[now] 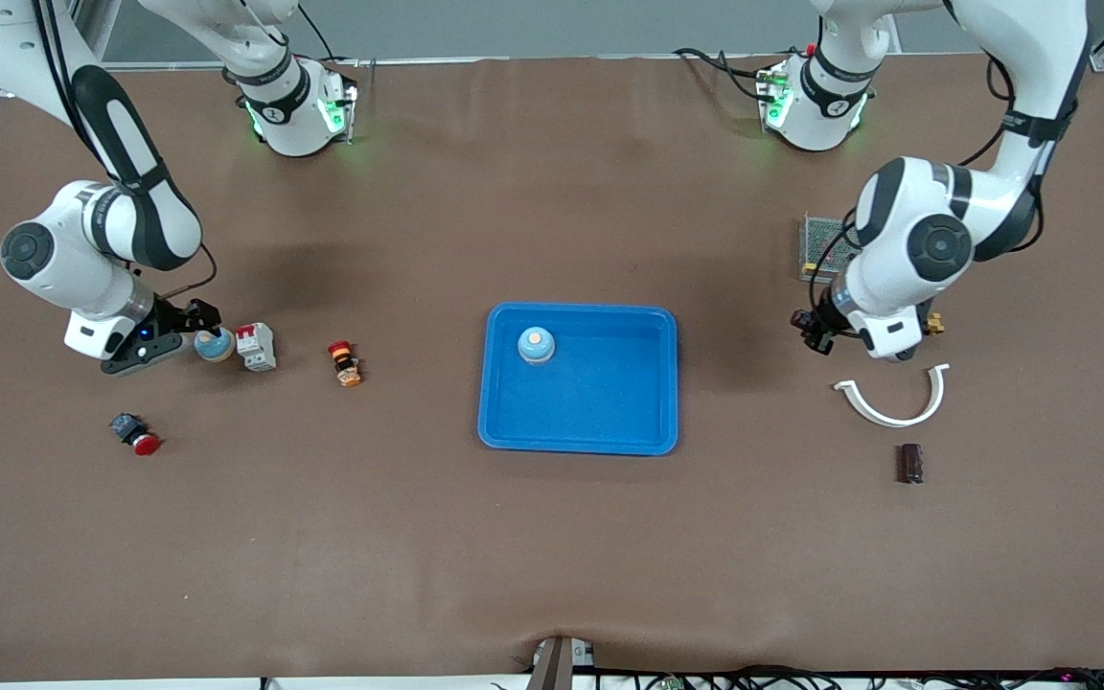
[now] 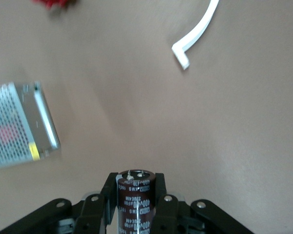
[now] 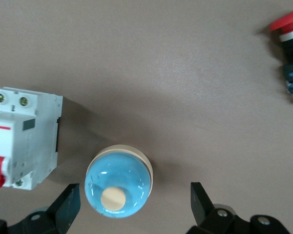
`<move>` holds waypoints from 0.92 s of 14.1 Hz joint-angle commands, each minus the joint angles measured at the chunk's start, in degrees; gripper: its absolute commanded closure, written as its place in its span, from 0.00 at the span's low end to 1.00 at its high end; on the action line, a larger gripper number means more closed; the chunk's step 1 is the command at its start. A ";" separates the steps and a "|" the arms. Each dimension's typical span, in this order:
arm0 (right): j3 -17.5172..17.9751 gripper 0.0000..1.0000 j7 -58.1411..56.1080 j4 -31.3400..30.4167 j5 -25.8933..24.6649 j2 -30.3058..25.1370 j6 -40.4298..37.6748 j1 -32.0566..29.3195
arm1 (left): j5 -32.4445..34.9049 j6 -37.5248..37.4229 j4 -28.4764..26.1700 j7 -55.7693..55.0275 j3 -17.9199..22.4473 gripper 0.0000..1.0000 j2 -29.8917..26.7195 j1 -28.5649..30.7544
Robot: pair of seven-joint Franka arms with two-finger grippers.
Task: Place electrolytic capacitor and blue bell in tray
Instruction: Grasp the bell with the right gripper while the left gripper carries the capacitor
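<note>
Between the spread fingers of the right gripper (image 1: 210, 331) sits the blue bell (image 1: 214, 344) you still have to move: it stands dome-up on the table toward the right arm's end, just beside a white circuit breaker (image 1: 256, 346), and the right wrist view shows the fingertips (image 3: 68, 207) wide on either side of it, not yet touching. That straddle is the relation your coming move turns on, and because the bell is round, no long axis matters; by my reading you need only lower and then close, taking care that the finger on the breaker's side has room. From there the tray (image 1: 579, 439) lies toward the middle of the table, well apart, and a second blue bell (image 1: 536, 344) already stands in its corner farthest from the front camera. At the left arm's end, your left gripper (image 1: 813, 326) is clamped on the electrolytic capacitor (image 2: 135, 202), dark, upright in the jaws, raised over bare table near the metal mesh box (image 1: 825, 244) and the white curved clip (image 1: 892, 401). The tray lies nearer to it than to the bell. A red push button (image 1: 136, 434) lies clear of both paths, but an orange-and-black part (image 1: 345, 363) lies between the bell and the tray.
</note>
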 commanded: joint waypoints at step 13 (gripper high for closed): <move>0.38 0.00 -1.19 -1.33 1.35 2.81 3.91 0.52 | 0.72 13.56 0.21 -42.11 -0.43 1.00 3.79 -16.79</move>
